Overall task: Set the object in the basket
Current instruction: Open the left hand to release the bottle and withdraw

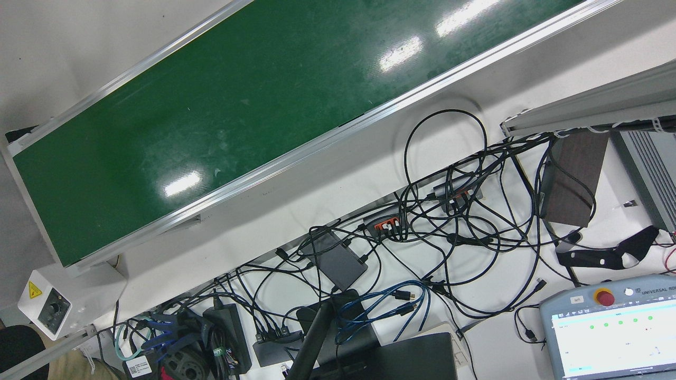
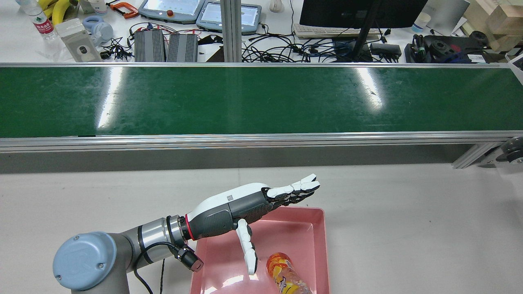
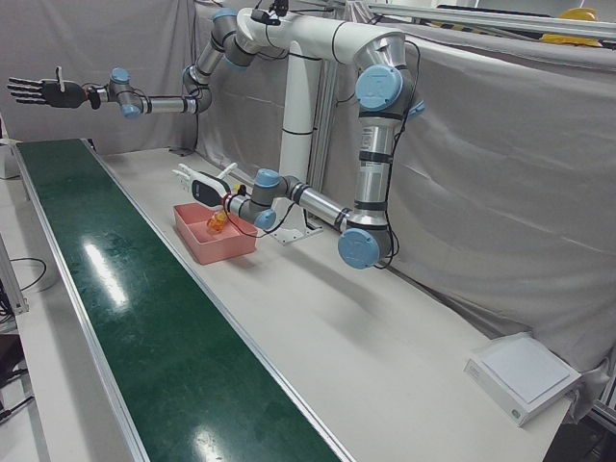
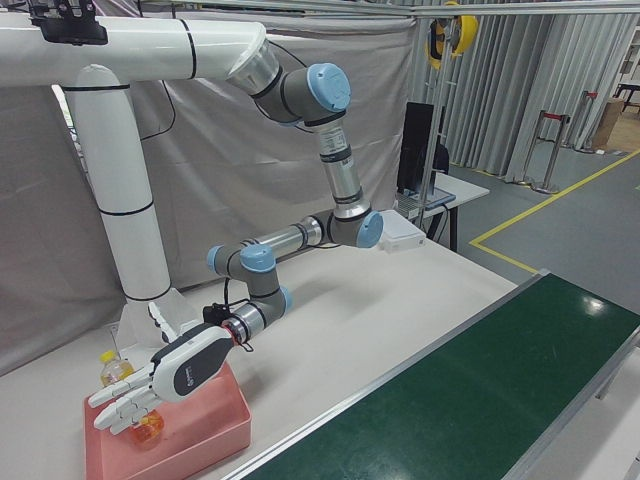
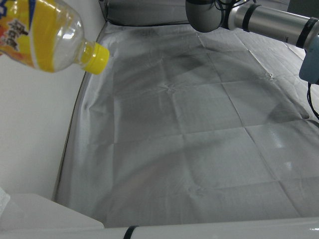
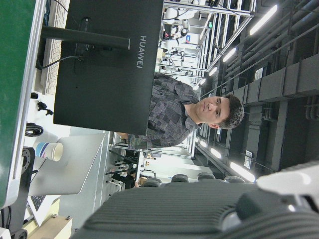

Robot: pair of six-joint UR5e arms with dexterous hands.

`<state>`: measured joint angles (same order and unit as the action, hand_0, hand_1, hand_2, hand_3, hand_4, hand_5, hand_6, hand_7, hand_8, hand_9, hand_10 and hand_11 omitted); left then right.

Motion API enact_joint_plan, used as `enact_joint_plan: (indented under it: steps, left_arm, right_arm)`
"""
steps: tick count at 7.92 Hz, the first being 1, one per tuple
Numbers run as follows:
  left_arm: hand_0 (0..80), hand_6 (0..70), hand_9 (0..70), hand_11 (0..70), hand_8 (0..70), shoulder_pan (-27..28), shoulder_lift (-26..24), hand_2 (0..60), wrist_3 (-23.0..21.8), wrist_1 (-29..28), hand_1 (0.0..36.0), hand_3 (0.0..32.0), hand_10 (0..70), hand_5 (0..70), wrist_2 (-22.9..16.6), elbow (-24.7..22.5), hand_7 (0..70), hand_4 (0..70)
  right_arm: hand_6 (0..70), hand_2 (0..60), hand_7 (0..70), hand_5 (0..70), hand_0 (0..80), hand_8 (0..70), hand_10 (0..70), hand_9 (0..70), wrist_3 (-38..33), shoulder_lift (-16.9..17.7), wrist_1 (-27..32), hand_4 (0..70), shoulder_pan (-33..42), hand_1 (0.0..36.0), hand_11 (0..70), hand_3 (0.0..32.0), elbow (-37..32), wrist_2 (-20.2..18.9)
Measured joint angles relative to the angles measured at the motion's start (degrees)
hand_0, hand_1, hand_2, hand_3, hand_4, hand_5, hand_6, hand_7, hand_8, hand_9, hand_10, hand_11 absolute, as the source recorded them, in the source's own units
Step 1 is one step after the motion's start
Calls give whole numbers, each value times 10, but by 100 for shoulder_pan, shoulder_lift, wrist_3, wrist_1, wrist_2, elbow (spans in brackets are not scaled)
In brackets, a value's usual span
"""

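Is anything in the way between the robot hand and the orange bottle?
Nothing visible. The left robot hand hovers open just above the pink basket, and the orange bottle already stands inside it, right below the hand, with only air between them.

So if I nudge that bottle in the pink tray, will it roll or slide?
Probably slide: the bottle stands upright. The pink tray walls should stop it. Its clear plastic looks smooth, so perhaps slippery under the left hand.
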<state>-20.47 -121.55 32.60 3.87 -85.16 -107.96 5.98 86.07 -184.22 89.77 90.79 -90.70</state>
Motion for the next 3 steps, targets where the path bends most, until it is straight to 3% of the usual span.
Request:
enact_joint_plan:
  steps: [3]
  left_arm:
    - [464,0,74,61,64,-5,0,0,-18,6,0,0,41,60,-3,-39,0,131]
  right_arm:
    - [0,0,0,0,0,0,0,0,-3,5,0,0,-1,0,0,0,2,0]
